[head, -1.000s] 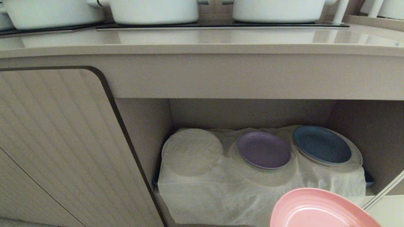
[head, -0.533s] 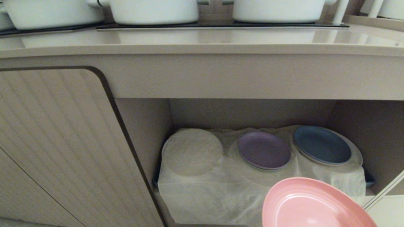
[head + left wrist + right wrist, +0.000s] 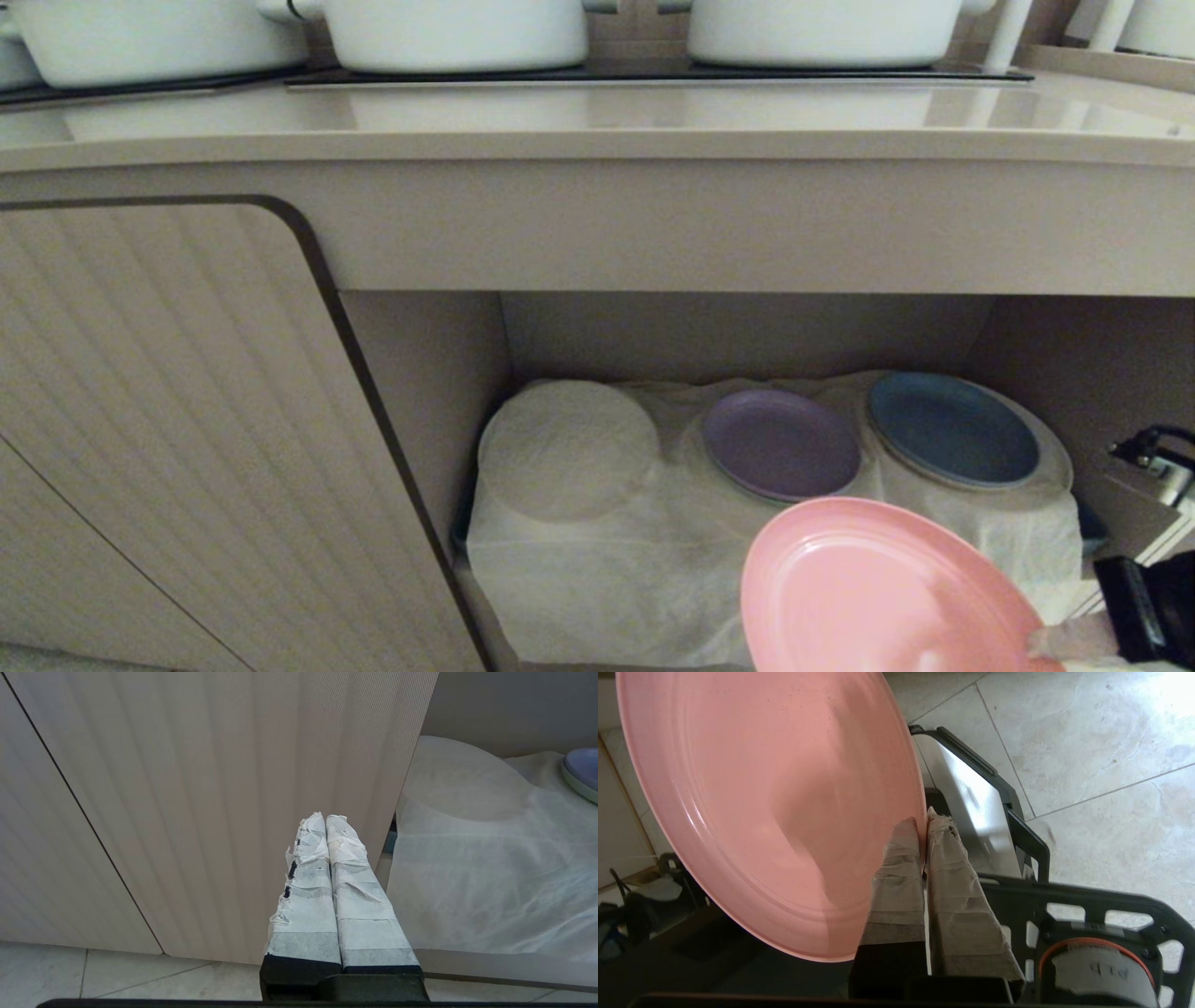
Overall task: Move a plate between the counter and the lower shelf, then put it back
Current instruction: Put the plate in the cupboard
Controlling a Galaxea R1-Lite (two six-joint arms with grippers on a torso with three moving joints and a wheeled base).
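The pink plate [image 3: 878, 597] hangs tilted in front of the lower shelf [image 3: 653, 560], below the purple plate, in the air and off the cloth. My right gripper [image 3: 1046, 642] is shut on the plate's right rim; in the right wrist view its taped fingers [image 3: 901, 868] pinch the plate [image 3: 770, 812] edge. The counter [image 3: 597, 121] runs across the top of the head view, well above the plate. My left gripper [image 3: 325, 819] is shut and empty, held in front of a ribbed cabinet door, left of the shelf opening.
On the shelf's white cloth sit a purple plate [image 3: 782, 444], a blue plate [image 3: 952, 429] and a cloth-covered round shape [image 3: 568, 448]. White pots [image 3: 448, 33] stand on the hob at the counter's back. A ribbed door [image 3: 187, 429] closes the cabinet on the left.
The pink plate has risen and moved left and further into the head view, toward the shelf. The right gripper and wrist have now come into view at the lower right.
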